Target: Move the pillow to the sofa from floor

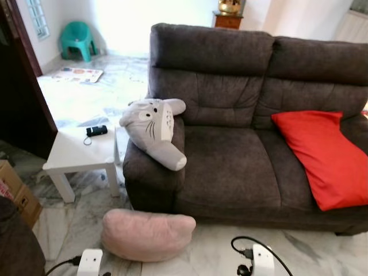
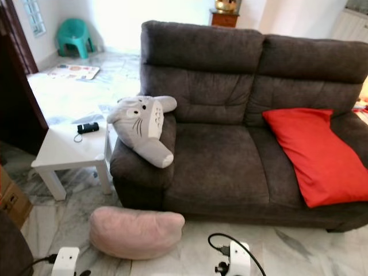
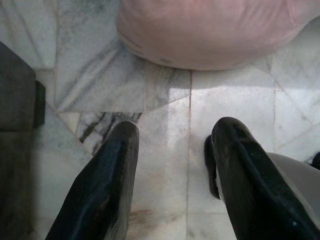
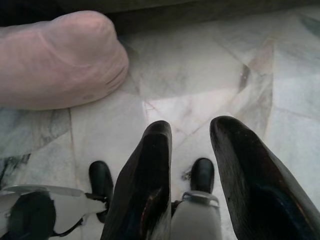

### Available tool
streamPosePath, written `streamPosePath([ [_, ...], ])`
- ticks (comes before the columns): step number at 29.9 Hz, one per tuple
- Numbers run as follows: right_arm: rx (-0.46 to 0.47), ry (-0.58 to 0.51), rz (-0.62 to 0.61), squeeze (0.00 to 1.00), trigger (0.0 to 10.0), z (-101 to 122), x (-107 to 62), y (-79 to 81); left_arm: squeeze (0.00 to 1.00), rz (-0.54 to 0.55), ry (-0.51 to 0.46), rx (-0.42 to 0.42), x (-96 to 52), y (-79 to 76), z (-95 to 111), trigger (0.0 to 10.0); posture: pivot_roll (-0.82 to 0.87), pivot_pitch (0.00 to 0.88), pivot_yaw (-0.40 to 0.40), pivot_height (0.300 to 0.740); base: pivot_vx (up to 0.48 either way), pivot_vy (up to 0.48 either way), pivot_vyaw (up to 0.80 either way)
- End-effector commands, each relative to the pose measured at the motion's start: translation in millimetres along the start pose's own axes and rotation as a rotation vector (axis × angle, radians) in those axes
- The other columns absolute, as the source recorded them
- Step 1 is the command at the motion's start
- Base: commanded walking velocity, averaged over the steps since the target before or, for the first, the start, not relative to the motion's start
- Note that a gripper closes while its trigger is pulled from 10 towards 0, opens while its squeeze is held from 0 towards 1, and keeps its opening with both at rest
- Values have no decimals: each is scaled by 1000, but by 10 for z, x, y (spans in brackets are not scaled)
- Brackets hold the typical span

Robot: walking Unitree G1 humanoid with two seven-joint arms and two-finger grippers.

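A pale pink pillow [image 1: 146, 234] lies on the marble floor, right against the front of the dark grey sofa [image 1: 230, 167] below its left armrest. My left gripper [image 3: 176, 130] hangs open over bare floor, with the pink pillow [image 3: 210, 30] a short way beyond its fingertips. My right gripper [image 4: 192, 127] is open too and holds nothing; the pink pillow [image 4: 55, 60] lies off to its side, apart from it. The white wrists of my left arm [image 1: 89, 261] and right arm [image 1: 261, 259] sit low on either side of the pillow.
A red pillow [image 1: 325, 155] leans on the sofa's right seat. A grey plush toy [image 1: 155, 129] lies on the left armrest. A white side table [image 1: 80, 152] with a small black object stands left of the sofa, with a cardboard box [image 1: 17, 192] nearer me.
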State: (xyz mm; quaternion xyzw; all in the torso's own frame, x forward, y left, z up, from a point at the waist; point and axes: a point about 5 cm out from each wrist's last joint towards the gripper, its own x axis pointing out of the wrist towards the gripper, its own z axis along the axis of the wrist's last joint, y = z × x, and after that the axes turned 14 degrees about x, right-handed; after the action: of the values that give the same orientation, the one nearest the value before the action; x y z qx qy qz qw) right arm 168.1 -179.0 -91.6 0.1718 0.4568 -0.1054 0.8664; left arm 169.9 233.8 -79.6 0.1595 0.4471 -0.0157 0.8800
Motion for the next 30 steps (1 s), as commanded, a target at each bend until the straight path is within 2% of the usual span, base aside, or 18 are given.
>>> streamPosePath([
  [1, 7, -6, 5, 0, 10000, 15, 5, 24, 0, -3, 17, 15, -4, 8, -28, 10000, 169, 2, -71, 740, 0, 345, 0],
  [25, 10, 2, 14, 0, 10000, -15, 4, 46, 0, -1, 21, 20, -9, 23, -42, 10000, 168, 10, -64, 740, 0, 437, 0],
  [30, 7, 5, 16, 0, 10000, -23, 2, 48, 0, 2, 20, 24, -9, 26, -42, 10000, 171, 10, -67, 740, 0, 222, 0],
])
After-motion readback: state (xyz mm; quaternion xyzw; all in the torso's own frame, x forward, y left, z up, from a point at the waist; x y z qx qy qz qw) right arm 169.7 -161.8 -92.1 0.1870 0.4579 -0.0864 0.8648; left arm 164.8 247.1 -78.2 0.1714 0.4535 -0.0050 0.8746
